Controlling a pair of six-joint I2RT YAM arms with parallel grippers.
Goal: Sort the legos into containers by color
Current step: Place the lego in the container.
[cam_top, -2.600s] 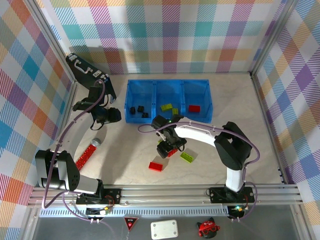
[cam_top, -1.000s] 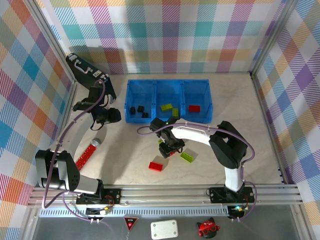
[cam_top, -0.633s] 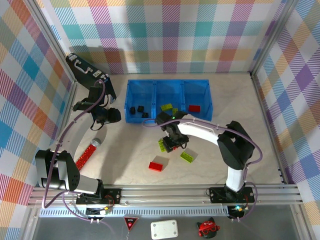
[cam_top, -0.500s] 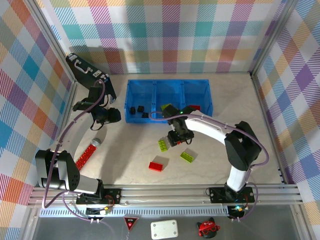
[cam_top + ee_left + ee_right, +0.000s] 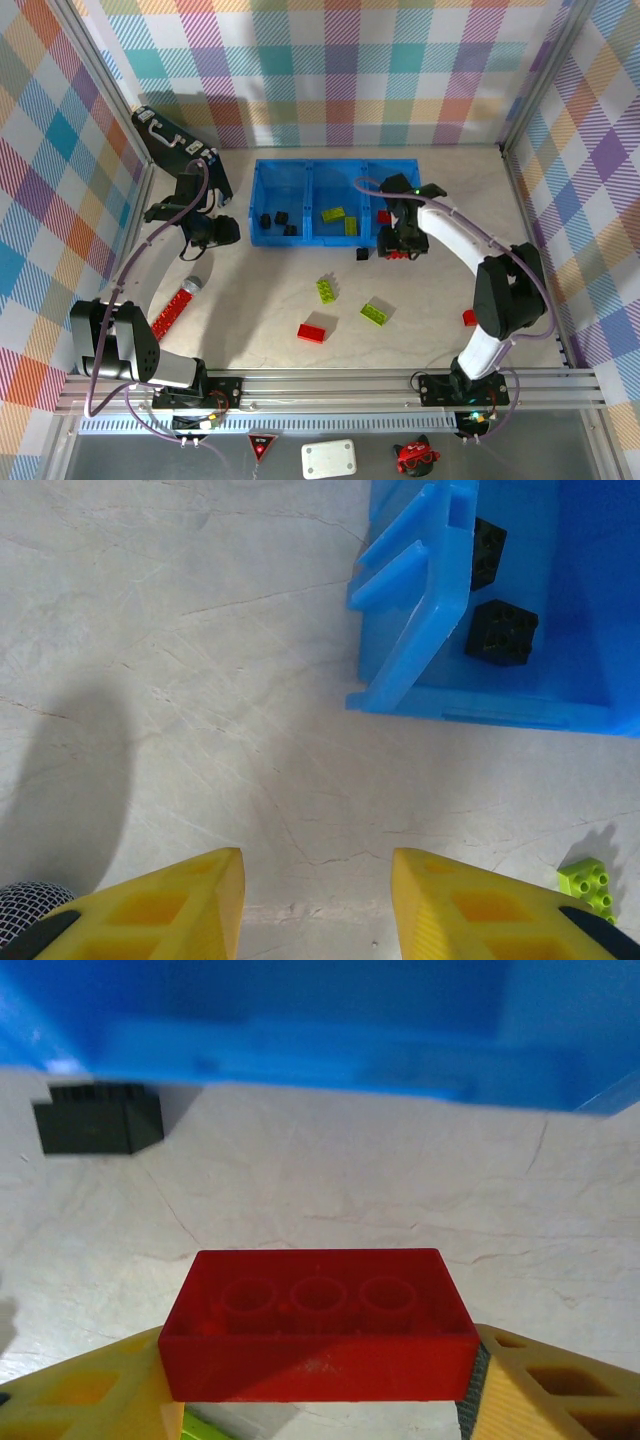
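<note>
- Beneath both end effectors: a pale, marbled, hard counter (image 5: pixel 260 300).
- Directly ahead of the right end effector (image 5: pixel 320 1380): the near wall of the blue plastic three-compartment bin (image 5: pixel 300 1040), rigid but probably light enough to skid if knocked.
- Left end effector (image 5: pixel 315 910): partly open, nothing in it, hovering over bare counter, with a corner of the bin ahead and to its right.
- Pinched from either side between the right end effector's yellow fingers (image 5: pixel 90 1390), which are closed just to brick width: a red studded plastic brick (image 5: pixel 318 1325), hollow underside toward the wrist camera, lifted clear of the counter and short of the bin.
- Judged light, stiff and smooth-walled, so apt to slip or twist; best gripped flat on two opposite side walls, never on the studs.
- Behind and to the left of the right end effector, loose on the counter: two lime green bricks (image 5: pixel 326 290) and a flat red brick (image 5: pixel 312 332).
- Ahead and left of the right end effector, close outside the bin wall: a small black brick (image 5: pixel 97 1125).
</note>
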